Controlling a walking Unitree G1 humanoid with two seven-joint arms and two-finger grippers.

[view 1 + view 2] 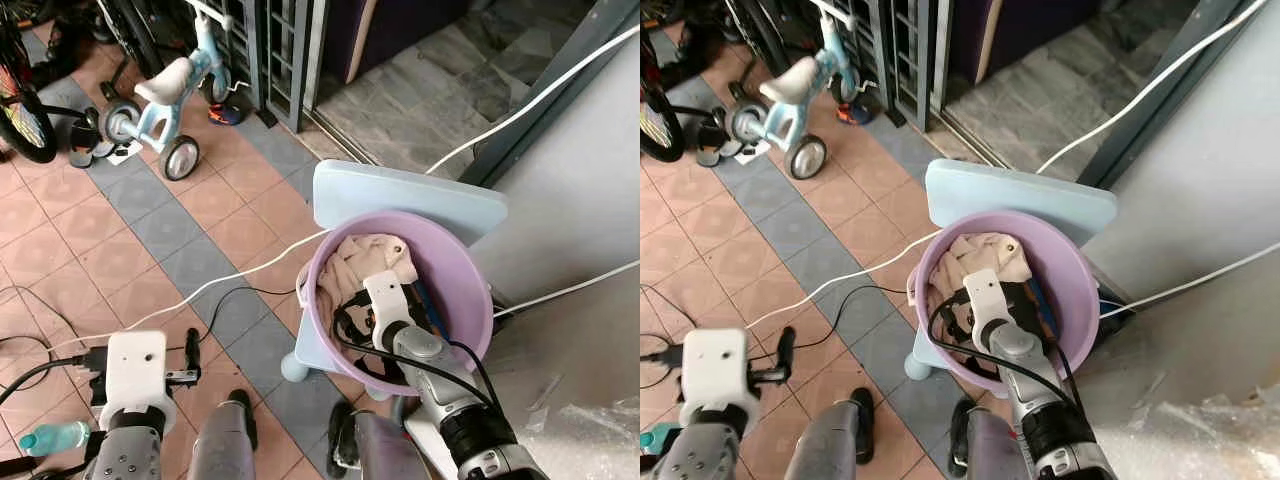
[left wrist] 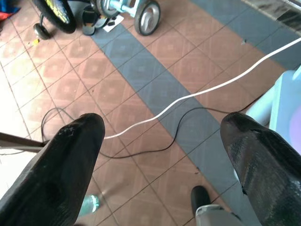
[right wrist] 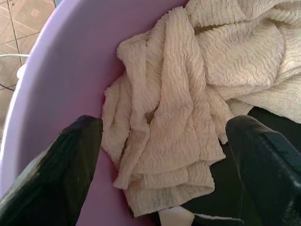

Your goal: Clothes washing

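A lilac plastic basin point(image 1: 460, 275) stands on a pale blue stool point(image 1: 400, 195) by the grey wall. Inside it lies a cream knitted garment point(image 1: 365, 260) point(image 3: 174, 108) over dark clothes point(image 3: 263, 125). My right gripper point(image 3: 164, 155) reaches down into the basin, open, its two fingers point(image 3: 61, 165) on either side of the cream garment's folded edge without closing on it. My left gripper point(image 2: 162, 155) hangs open over the tiled floor at the lower left, with nothing between its fingers.
A white cable point(image 1: 200, 290) and a black cable point(image 1: 240, 295) cross the tiled floor. A small blue tricycle point(image 1: 165, 100) and bicycles stand at the back left. A green bottle point(image 1: 55, 437) lies near my left arm. A metal gate point(image 1: 285, 50) is behind the stool.
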